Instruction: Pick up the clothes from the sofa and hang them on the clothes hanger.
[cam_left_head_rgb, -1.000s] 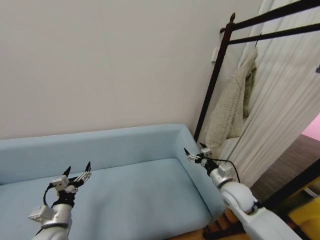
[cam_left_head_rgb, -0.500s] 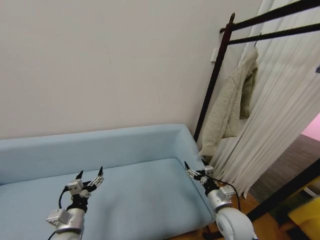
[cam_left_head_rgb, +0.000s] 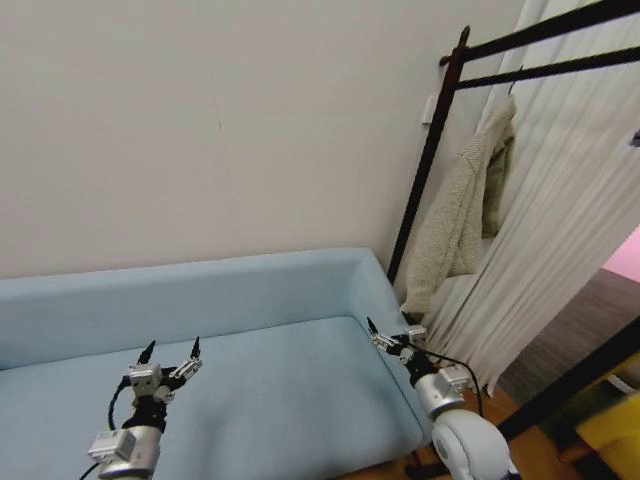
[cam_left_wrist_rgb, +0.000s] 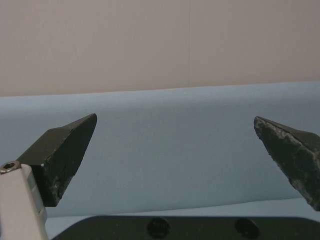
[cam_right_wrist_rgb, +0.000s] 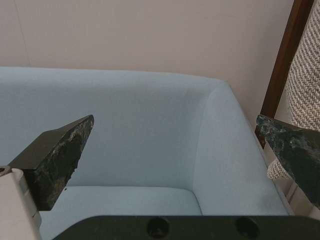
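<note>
Head view: beige knit sweater (cam_left_head_rgb: 455, 225) hangs on the dark clothes rack (cam_left_head_rgb: 430, 150) at the robot's right, next to a white curtain (cam_left_head_rgb: 570, 220) and clear of the sofa (cam_left_head_rgb: 280, 400). L gripper (cam_left_head_rgb: 172, 345) hovers over the light-blue seat, pincer spread wide, gripping nothing. R gripper (cam_left_head_rgb: 392, 332) sits above the seat's right end by the armrest, likewise wide & unloaded. Left wrist view: dark fingertips (cam_left_wrist_rgb: 65, 150) far apart, backrest btwn them. Right wrist view: sofa corner, rack post & sweater edge beyond the wide tips.
</note>
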